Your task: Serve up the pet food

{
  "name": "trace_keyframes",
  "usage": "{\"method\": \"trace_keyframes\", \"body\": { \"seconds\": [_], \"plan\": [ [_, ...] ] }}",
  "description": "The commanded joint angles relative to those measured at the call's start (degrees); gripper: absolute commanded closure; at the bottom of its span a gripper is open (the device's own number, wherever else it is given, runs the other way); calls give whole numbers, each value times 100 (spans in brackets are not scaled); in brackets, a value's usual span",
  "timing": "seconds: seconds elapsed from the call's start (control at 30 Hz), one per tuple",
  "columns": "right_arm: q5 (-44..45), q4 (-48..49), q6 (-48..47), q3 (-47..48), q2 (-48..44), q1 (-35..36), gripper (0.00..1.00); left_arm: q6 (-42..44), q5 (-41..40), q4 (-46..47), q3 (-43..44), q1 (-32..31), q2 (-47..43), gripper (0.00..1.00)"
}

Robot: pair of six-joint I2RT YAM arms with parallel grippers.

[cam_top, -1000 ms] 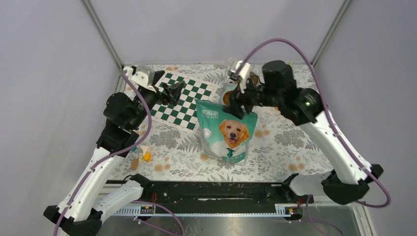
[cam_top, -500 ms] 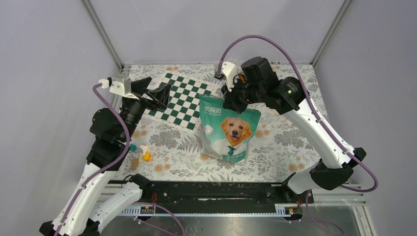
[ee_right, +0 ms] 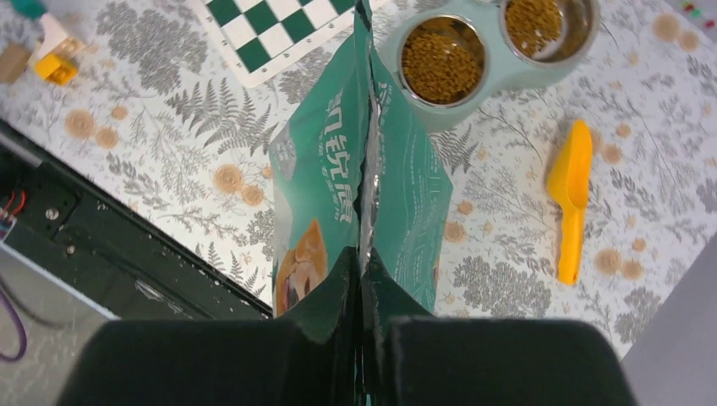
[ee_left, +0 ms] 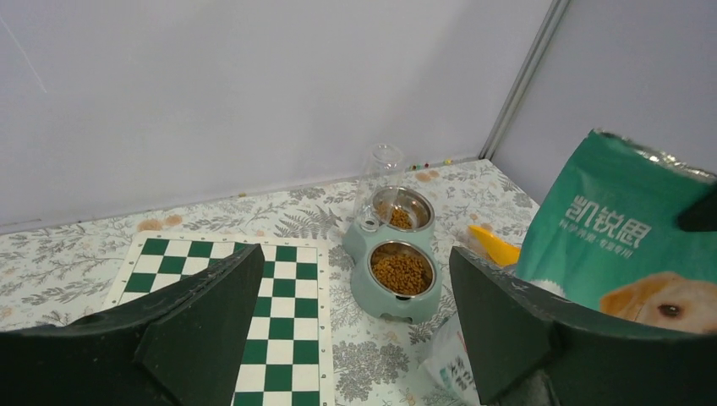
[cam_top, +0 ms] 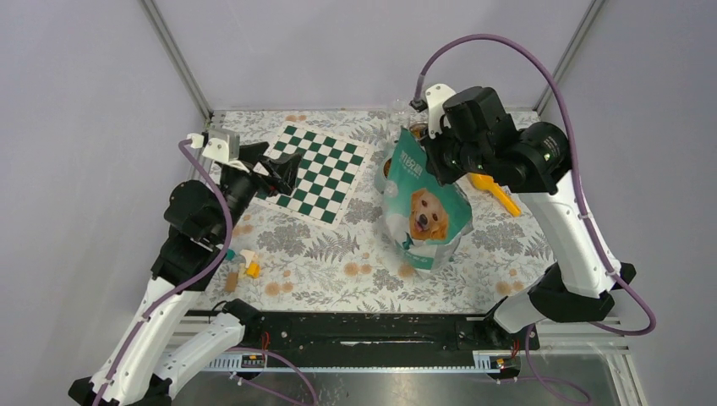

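Observation:
Brown pet food (ee_left: 402, 272) fills both steel bowls of a pale green double feeder (ee_left: 382, 303) at the back of the table; the right wrist view also shows the pet food (ee_right: 441, 59). My right gripper (ee_right: 362, 279) is shut on the top seam of the teal dog-picture bag (ee_right: 325, 182), which hangs tilted below it. From above, the bag (cam_top: 423, 207) covers most of the feeder. My left gripper (ee_left: 355, 338) is open and empty above the chessboard, well left of the bag.
An orange scoop (cam_top: 495, 193) lies on the table to the right of the bag. A green-and-white chessboard (cam_top: 317, 169) covers the back left. Small toy blocks (cam_top: 245, 266) sit near the left arm. A clear bottle (ee_left: 382, 165) stands on the feeder.
My right gripper shut on the bag's top and carried it rightward, tilting it and uncovering the orange scoop. The left arm shifted slightly, its jaws still open.

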Motion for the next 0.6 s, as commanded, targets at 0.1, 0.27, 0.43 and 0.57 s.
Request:
{"method": "trace_keyframes", "body": {
  "seconds": [0.1, 0.27, 0.43, 0.57],
  "plan": [
    [1420, 1734, 948, 951, -155, -2, 100, -3, 217, -7, 122, 17, 74, 18],
    [2412, 1741, 881, 765, -193, -5, 100, -136, 108, -48, -32, 24, -68, 18],
    [3426, 1847, 611, 521, -201, -205, 100, -152, 156, -288, 47, 22, -34, 17],
    [3422, 1967, 624, 295, -320, -660, 100, -147, 177, -405, 123, 21, 3, 17]
  ]
}}
